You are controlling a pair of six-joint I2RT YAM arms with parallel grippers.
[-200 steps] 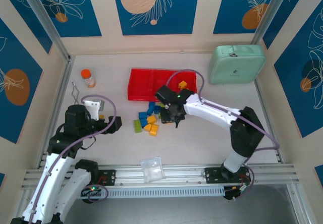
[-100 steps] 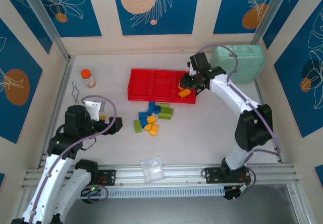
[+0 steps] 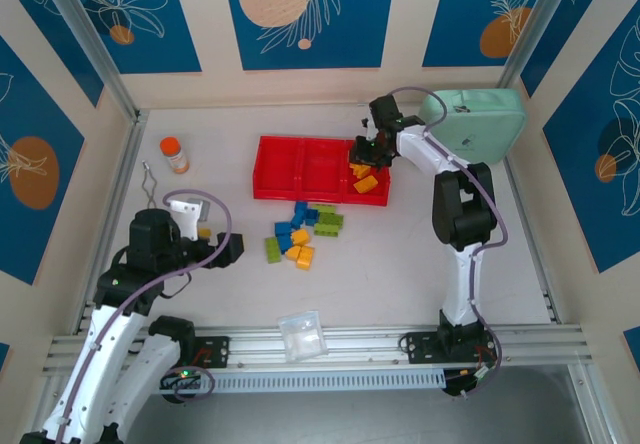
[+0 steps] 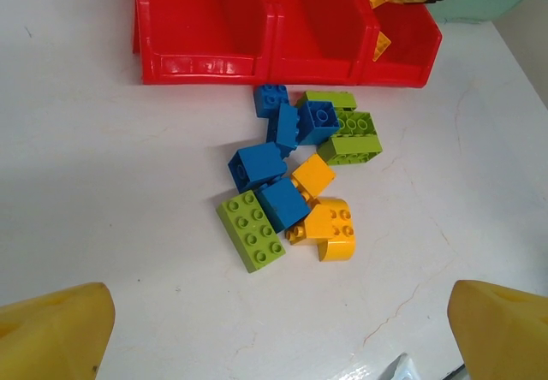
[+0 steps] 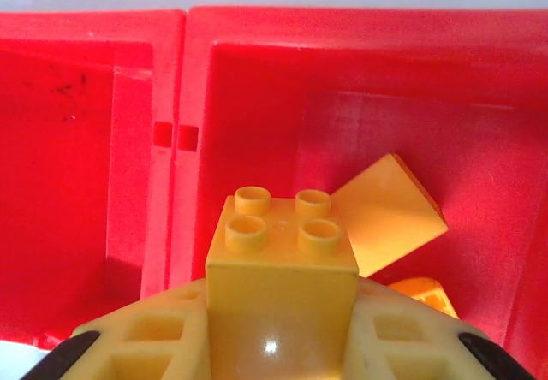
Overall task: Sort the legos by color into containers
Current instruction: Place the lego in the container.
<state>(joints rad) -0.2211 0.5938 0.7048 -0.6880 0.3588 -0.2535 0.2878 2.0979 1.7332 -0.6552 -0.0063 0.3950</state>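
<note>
Pinching studded yellow brick [image 5: 282, 256] over glossy red tray [image 5: 184, 63]

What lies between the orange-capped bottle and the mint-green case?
The red tray lies between bottle and case in the top view; the right claw, holding a yellow lego, hangs over its right end.

This is looking like a robotics lab cell: aluminium rails [image 3: 320, 342] are framing a white counter [image 3: 400, 274], printed blue leaf panels [image 3: 300, 14] are walling it in, and two arms [image 3: 120, 304] are sitting bolted at its near edge.
</note>
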